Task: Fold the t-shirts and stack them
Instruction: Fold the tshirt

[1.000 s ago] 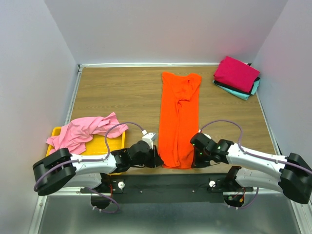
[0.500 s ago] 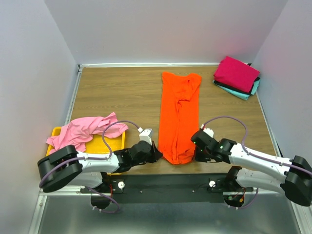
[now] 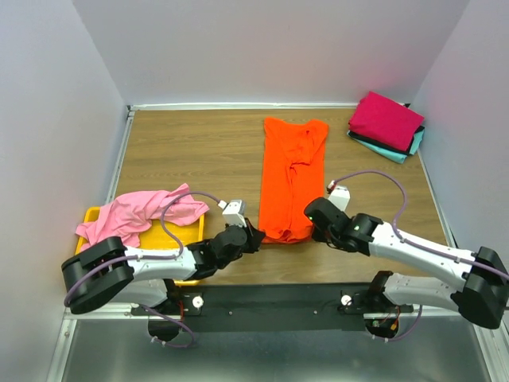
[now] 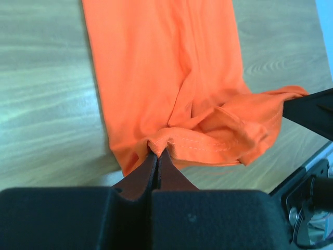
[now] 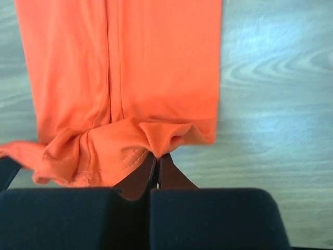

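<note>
While left end effector [image 4: 157,154] and right end effector [image 5: 156,156] each clamp near hem of orange shirt [image 3: 292,175], hem sits bunched; rest lies flat on tabletop [image 3: 191,151].

The left arm [image 3: 151,259] and right arm [image 3: 413,248] have white links, black joints and looping lilac cables [image 3: 374,173].
</note>
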Robot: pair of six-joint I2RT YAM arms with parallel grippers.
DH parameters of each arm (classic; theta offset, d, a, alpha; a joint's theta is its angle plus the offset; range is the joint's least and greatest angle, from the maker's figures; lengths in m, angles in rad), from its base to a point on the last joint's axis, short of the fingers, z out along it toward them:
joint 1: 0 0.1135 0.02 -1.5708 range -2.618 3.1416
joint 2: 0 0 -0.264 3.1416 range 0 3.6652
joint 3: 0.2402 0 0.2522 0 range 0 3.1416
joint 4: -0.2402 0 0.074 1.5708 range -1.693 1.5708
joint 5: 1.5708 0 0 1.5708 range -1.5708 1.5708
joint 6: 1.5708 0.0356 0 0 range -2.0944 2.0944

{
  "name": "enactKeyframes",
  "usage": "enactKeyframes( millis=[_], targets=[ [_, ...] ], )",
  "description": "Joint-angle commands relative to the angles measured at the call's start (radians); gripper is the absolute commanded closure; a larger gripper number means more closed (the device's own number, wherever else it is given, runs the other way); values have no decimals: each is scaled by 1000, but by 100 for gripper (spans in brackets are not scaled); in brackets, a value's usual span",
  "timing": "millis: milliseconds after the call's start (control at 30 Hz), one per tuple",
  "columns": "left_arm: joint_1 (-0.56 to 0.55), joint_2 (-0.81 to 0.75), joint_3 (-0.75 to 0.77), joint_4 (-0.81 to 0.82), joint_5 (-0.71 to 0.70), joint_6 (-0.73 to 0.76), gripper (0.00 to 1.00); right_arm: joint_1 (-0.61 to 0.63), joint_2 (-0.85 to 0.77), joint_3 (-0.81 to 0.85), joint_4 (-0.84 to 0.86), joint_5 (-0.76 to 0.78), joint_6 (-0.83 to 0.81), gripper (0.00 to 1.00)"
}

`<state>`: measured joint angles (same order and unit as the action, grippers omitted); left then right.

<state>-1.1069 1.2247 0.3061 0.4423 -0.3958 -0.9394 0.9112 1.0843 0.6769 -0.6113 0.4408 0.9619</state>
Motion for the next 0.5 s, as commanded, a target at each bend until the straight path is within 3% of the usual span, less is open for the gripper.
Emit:
enactKeyframes(
  millis=[0, 267, 467],
  targets=[
    [21, -4, 31, 59, -110, 48, 100, 6, 58, 52, 8, 156, -26, 98],
    [87, 105, 76, 200, -130, 169, 100, -32, 181, 99, 83, 288, -61, 98],
    [148, 284, 186, 249, -92, 232, 100, -83, 270, 133, 189, 334, -94, 98]
  ],
)
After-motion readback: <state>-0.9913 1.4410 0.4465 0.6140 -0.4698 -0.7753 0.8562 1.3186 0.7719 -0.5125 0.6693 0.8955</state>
